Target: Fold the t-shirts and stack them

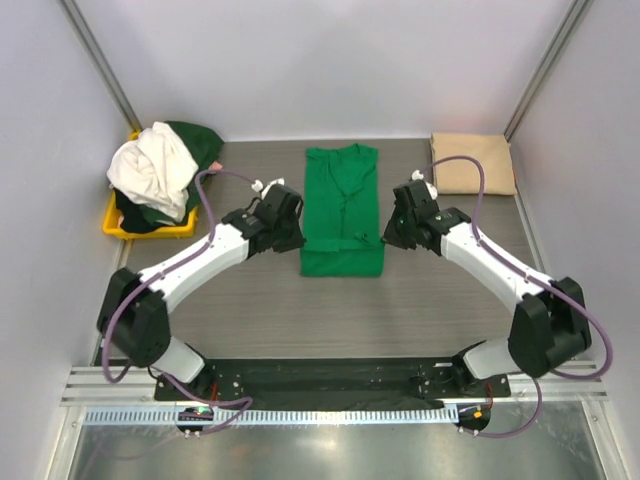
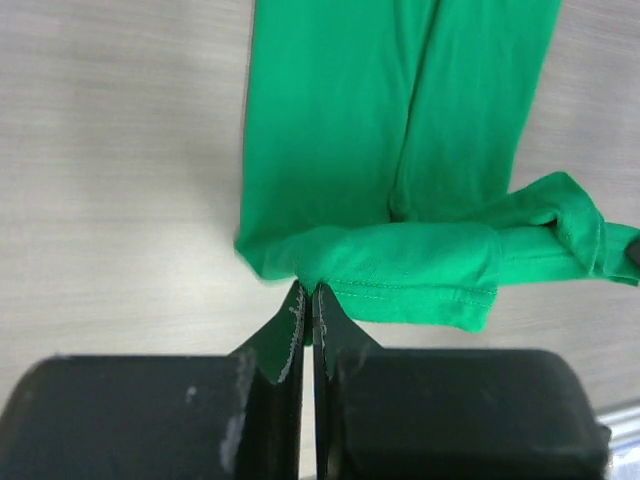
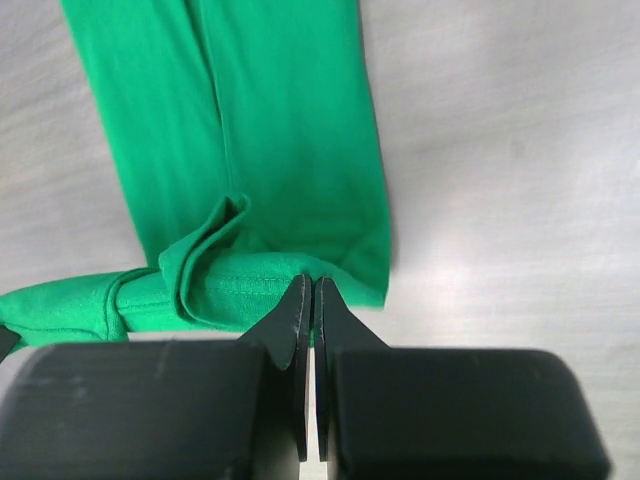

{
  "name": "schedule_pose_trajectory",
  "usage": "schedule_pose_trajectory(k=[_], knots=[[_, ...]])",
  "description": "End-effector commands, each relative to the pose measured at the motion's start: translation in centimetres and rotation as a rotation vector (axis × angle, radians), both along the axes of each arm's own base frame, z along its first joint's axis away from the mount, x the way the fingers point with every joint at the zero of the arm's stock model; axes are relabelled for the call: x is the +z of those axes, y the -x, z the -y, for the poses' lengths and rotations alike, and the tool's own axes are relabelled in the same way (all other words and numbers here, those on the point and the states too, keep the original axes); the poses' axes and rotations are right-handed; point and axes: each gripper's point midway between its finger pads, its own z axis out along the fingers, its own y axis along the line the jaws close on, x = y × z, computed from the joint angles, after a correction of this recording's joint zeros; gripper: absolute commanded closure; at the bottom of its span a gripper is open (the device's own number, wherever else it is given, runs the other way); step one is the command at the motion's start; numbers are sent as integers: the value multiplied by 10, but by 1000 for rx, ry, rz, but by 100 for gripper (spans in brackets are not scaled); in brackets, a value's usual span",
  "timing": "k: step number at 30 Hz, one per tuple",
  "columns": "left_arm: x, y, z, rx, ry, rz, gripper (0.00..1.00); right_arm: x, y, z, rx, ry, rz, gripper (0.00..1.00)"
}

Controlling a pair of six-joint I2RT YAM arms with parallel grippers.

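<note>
I am pinching a rolled edge of the bright green t-shirt [image 1: 343,210] with my left pincer [image 2: 307,300] and right pincer [image 3: 308,292], both arms reaching inward to flank it mid-counter, half folded. The tan t-shirt [image 1: 472,163] is lying folded at the far right corner. The white t-shirt [image 1: 150,165] and dark green t-shirts [image 1: 197,140] are waiting heaped in the yellow tray [image 1: 113,218], far left.

This is looking like a robotics lab cell. White panel walls [image 1: 330,60] and aluminium posts [image 1: 100,65] are enclosing a grey tabletop [image 1: 330,310] carrying two bolted robot arms [image 1: 190,262].
</note>
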Motion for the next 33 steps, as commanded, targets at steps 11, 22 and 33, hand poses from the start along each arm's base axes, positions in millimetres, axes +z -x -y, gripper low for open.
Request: schedule_pose_trajectory(k=[11, 22, 33], knots=[[1, -106, 5, -76, -4, -11, 100, 8, -96, -12, 73, 22, 54, 99], [-40, -159, 15, -113, 4, -109, 100, -23, -143, -6, 41, 24, 7, 99], [-21, -236, 4, -69, 86, -161, 38, 9, -234, 19, 42, -72, 29, 24]])
